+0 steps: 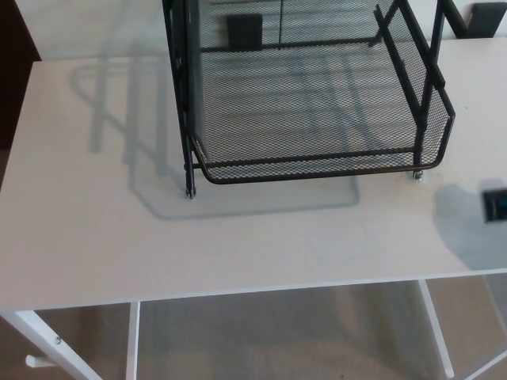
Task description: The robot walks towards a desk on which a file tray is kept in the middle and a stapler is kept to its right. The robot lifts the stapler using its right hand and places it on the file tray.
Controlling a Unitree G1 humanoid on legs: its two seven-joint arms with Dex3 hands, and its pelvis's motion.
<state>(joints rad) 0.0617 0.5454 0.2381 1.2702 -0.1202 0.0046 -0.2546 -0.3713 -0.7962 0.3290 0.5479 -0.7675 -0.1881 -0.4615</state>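
Head cam is looking down on the white desk (pixel 238 245). The black mesh file tray (pixel 317 168) is sitting toward the back, roughly centre. Right of the tray's front right corner, and well apart from it, a small dark block is poking in at the frame edge. It's probably the stapler (pixel 497 204), but it is being cropped, so only one end is showing, with a teal patch on it. It is raised above the desk, not touching the tray. Neither the right hand nor the left hand is showing, so I can't tell whether either is spread, closed or clamped on anything. I also can't place the stapler relative to the right hand; nothing in view is holding or nearing it. Handling guess: rigid, compact, fairly heavy for its size, with a smooth casing that is likely slippery and a hinged top that may give under a squeeze. I'd be taking it across the long sides near mid-length, staying off the nose. The tray mesh is looking stiff and its front wall low, so a flat set-down should be working.
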